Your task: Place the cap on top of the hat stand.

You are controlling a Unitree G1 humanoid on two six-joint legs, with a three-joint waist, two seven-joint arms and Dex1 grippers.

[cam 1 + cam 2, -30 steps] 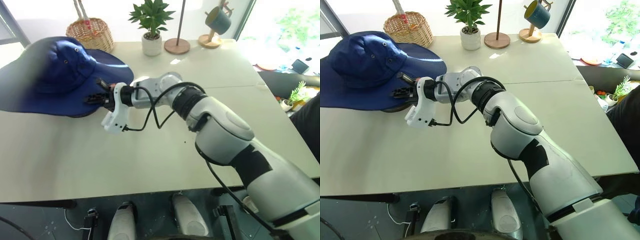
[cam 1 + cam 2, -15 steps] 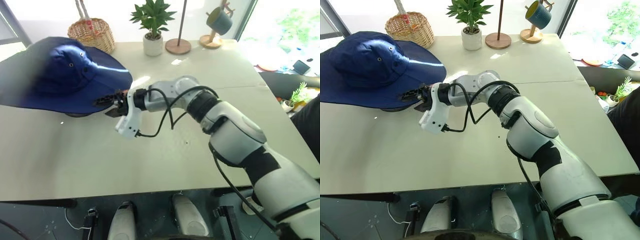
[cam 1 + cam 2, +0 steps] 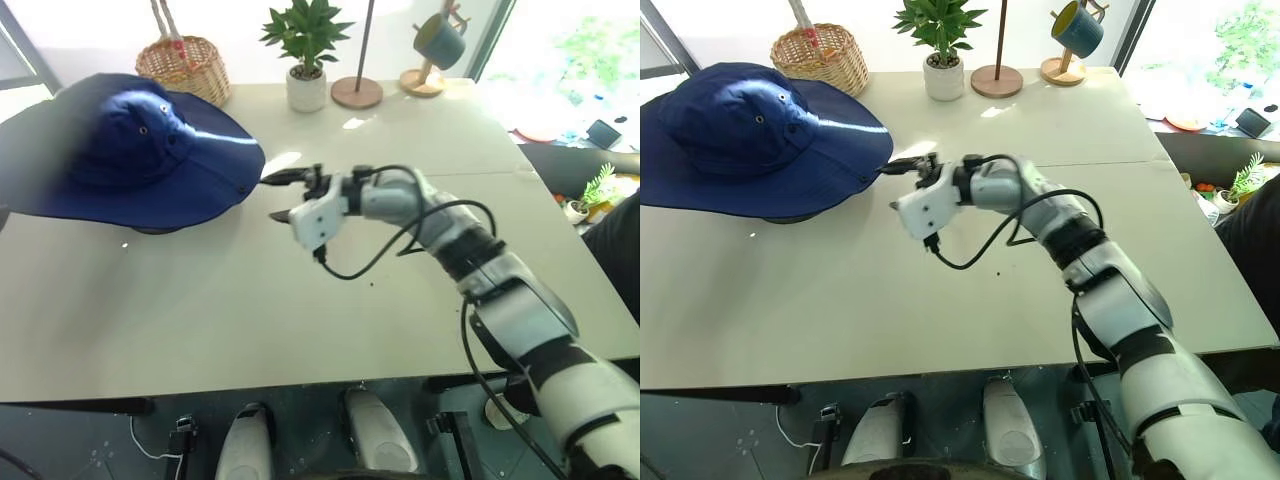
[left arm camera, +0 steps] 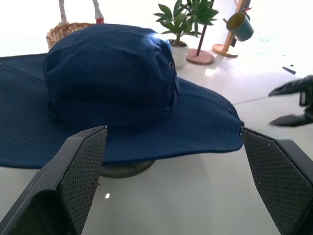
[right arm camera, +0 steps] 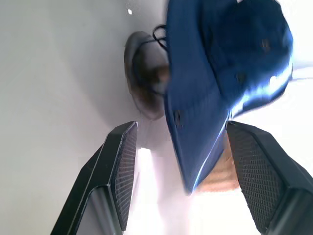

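Note:
The navy blue cap (image 3: pixel 130 150) rests on the hat stand, its wide brim drooping all round. Of the hat stand only the round dark base (image 3: pixel 155 229) shows under the brim, seen too in the right wrist view (image 5: pixel 144 78). My right gripper (image 3: pixel 281 197) hangs open just right of the brim's edge, apart from it, holding nothing. In the left wrist view my left gripper (image 4: pixel 172 130) is open wide, level with the brim and short of it, and the right gripper (image 4: pixel 282 105) shows beyond the brim.
Along the table's far edge stand a wicker basket (image 3: pixel 185 66), a potted plant (image 3: pixel 305 60), a thin pole on a wooden disc (image 3: pixel 355 92) and a mug tree with a teal mug (image 3: pixel 436 42). The table's right edge (image 3: pixel 575 250) borders clutter.
My right gripper let go of the cap's brim, opened, rolled and drew back to the right. The cap stays on the stand. The left gripper barely moved.

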